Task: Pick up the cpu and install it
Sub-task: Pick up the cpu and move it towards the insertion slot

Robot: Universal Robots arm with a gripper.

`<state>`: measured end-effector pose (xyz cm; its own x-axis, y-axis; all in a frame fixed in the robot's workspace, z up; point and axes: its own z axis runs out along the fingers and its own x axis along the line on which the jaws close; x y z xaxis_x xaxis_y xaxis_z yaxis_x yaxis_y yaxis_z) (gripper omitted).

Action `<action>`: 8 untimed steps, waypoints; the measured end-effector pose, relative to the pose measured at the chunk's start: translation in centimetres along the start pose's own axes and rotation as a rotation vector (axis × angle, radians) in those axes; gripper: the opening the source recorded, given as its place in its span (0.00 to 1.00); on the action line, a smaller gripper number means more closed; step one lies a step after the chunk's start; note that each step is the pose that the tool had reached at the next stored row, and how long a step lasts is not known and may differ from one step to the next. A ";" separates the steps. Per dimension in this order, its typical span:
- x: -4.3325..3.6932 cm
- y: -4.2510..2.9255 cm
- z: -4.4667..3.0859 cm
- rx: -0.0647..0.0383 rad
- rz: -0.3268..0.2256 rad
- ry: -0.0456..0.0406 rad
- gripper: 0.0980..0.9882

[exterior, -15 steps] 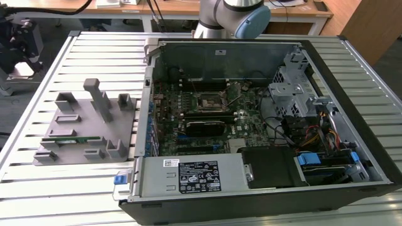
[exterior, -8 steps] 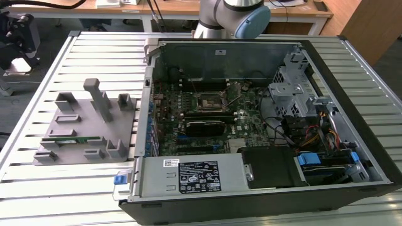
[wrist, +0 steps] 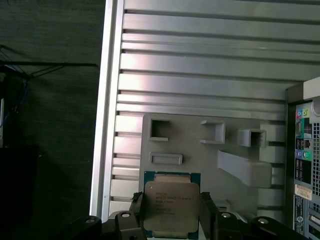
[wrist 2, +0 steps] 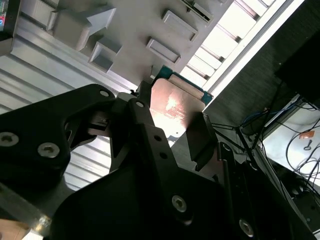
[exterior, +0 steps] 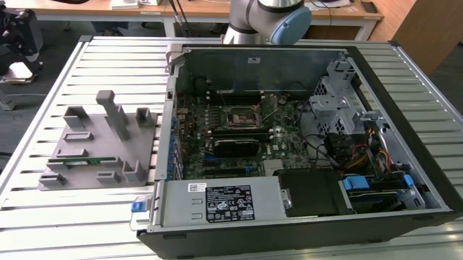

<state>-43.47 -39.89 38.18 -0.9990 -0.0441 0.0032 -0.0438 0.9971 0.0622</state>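
Cpu point(wrist: 171, 202) in gripper point(wrist: 172, 216); sides half-hidden

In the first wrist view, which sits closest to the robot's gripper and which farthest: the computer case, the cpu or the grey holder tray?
1. cpu: held between the jaws of the gripper.
2. grey holder tray: directly beyond the cpu.
3. computer case: off to the side, past the tray's edge.

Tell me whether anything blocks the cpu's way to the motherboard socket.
Nothing visible does. The gripper holds the cpu above the grey fixture tray; in the exterior view the case lies open and the socket looks uncovered.
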 end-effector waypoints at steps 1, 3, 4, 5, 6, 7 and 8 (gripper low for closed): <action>0.00 0.01 -0.11 0.000 0.000 -0.0001 0.48; -0.01 0.04 -0.31 0.000 0.000 0.0000 0.48; -0.04 0.06 -0.38 0.000 0.000 0.0000 0.48; -0.08 0.07 -0.43 0.000 0.000 -0.0002 0.48; -0.13 0.08 -0.47 0.000 0.000 -0.0002 0.48; -0.21 0.07 -0.49 0.000 0.000 0.0000 0.48; -0.33 0.08 -0.50 0.000 0.000 0.0000 0.48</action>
<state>-43.14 -39.82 38.68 -0.9990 -0.0442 0.0032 -0.0439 0.9971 0.0622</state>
